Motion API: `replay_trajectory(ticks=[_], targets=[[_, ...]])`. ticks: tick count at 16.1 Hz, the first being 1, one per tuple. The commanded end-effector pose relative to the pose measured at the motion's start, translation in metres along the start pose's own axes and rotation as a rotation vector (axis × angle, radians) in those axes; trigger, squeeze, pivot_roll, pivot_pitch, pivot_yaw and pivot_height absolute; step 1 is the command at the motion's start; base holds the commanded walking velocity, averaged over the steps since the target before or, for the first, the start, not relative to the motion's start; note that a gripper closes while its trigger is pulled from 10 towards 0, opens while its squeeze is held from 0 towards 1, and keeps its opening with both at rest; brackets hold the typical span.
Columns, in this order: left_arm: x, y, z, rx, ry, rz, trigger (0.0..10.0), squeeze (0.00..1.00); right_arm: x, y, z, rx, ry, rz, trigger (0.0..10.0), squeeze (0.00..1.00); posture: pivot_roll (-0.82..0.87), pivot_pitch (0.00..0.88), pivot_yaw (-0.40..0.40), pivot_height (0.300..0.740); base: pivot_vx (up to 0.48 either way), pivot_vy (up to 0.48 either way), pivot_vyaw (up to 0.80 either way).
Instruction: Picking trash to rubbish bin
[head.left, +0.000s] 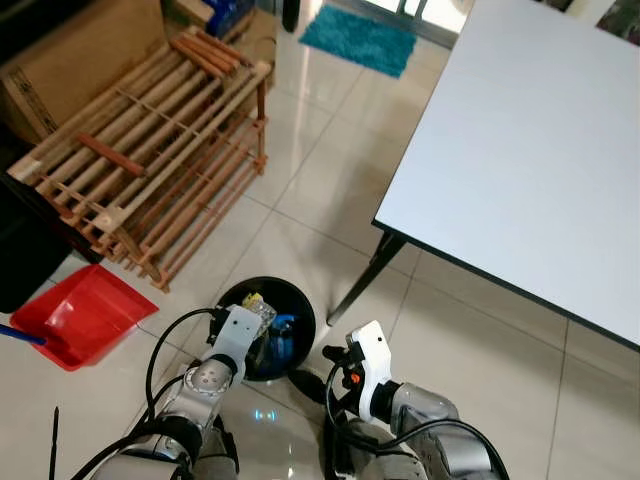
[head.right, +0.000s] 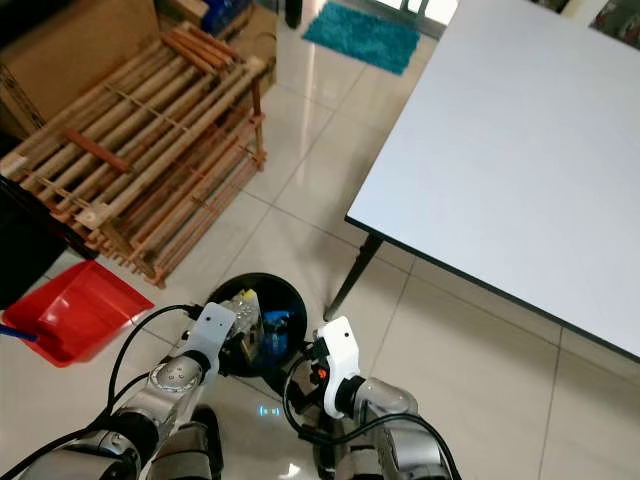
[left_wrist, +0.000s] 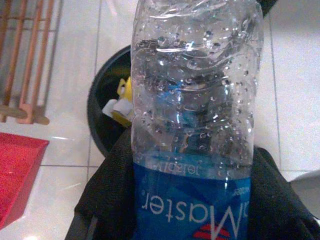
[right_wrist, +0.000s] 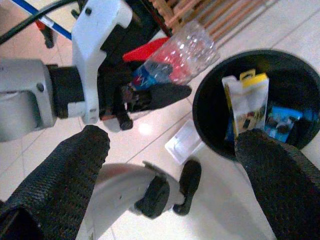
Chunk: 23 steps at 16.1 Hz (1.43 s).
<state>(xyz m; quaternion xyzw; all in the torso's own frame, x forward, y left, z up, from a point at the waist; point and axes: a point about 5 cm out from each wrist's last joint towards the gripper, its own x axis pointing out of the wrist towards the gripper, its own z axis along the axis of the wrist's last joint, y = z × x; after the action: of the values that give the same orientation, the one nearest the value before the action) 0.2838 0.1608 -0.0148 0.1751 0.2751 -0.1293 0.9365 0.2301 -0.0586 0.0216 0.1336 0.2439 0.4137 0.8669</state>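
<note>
One bottle in hand: our left gripper is clamped on a clear plastic bottle with a blue label, held just above the near edge of the black rubbish bin.
Bin contents: a yellow-topped packet and blue wrappers already lie inside.
Right gripper: fingers spread wide, holding nothing, beside the bin.
Step, as we judge it: carrying the bottle over the opening.
Next move: we need the bottle fully over the bin's mouth before the fingers part.
Loose item: a small clear wrapper lies on the tiled floor, touching the bin's outside.
</note>
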Motion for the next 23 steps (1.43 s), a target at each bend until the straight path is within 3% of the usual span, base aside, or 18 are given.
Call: replay_trajectory(ticks=[1, 2, 13, 14, 15, 17, 20, 22, 23], targets=[[0.0, -0.008, -0.002, 0.017, 0.01, -0.039, 10.0, 0.74, -0.004, 0.002, -0.005, 0.024, 0.015, -0.004, 10.0, 0.0, -0.15, 0.367, -0.142, 0.74, 0.0, 0.0, 0.0], [0.001, -0.01, 0.0, 0.026, 0.004, -0.046, 10.0, 1.0, -0.005, 0.003, -0.005, 0.026, 0.02, -0.007, 10.0, 0.0, -0.15, 0.37, -0.143, 0.74, 0.0, 0.0, 0.0], [0.001, -0.009, 0.001, 0.076, 0.007, -0.057, 10.0, 1.0, -0.01, 0.011, -0.011, 0.055, 0.042, -0.011, 10.0, 0.0, -0.15, 0.392, -0.14, 0.74, 0.0, 0.0, 0.0], [0.001, -0.009, 0.0, 0.087, 0.011, -0.051, 10.0, 0.0, -0.01, 0.011, -0.011, 0.057, 0.043, -0.012, 10.0, 0.0, -0.15, 0.391, -0.139, 0.74, 0.0, 0.0, 0.0], [0.001, -0.01, 0.0, 0.096, 0.011, -0.045, 10.0, 0.0, -0.01, 0.009, -0.011, 0.06, 0.045, -0.016, 10.0, 0.0, -0.14, 0.384, -0.138, 0.74, 0.0, 0.0, 0.0], [-0.001, -0.009, -0.005, 0.032, 0.014, -0.013, 10.0, 0.0, -0.008, 0.004, -0.014, 0.059, 0.059, -0.032, 10.0, 0.0, -0.13, 0.364, -0.128, 0.74, 0.0, 0.0, 0.0], [-0.01, -0.009, -0.03, -0.04, 0.059, 0.013, 10.0, 0.0, -0.005, -0.014, -0.026, 0.034, 0.121, -0.115, 10.0, 0.0, -0.08, 0.303, -0.11, 0.74, 0.0, 0.0, 0.0], [-0.015, -0.008, -0.042, -0.054, 0.084, 0.032, 10.0, 0.0, -0.007, -0.028, -0.036, -0.011, 0.18, -0.23, 10.0, 0.0, -0.07, 0.28, -0.104, 0.74, 0.0, 0.0, 0.0], [-0.021, -0.006, -0.055, -0.068, 0.111, 0.054, 10.0, 0.0, -0.015, -0.047, -0.045, -0.059, 0.243, -0.386, 10.0, 0.0, -0.05, 0.258, -0.099, 0.74, 0.0, 0.0, 0.0]])
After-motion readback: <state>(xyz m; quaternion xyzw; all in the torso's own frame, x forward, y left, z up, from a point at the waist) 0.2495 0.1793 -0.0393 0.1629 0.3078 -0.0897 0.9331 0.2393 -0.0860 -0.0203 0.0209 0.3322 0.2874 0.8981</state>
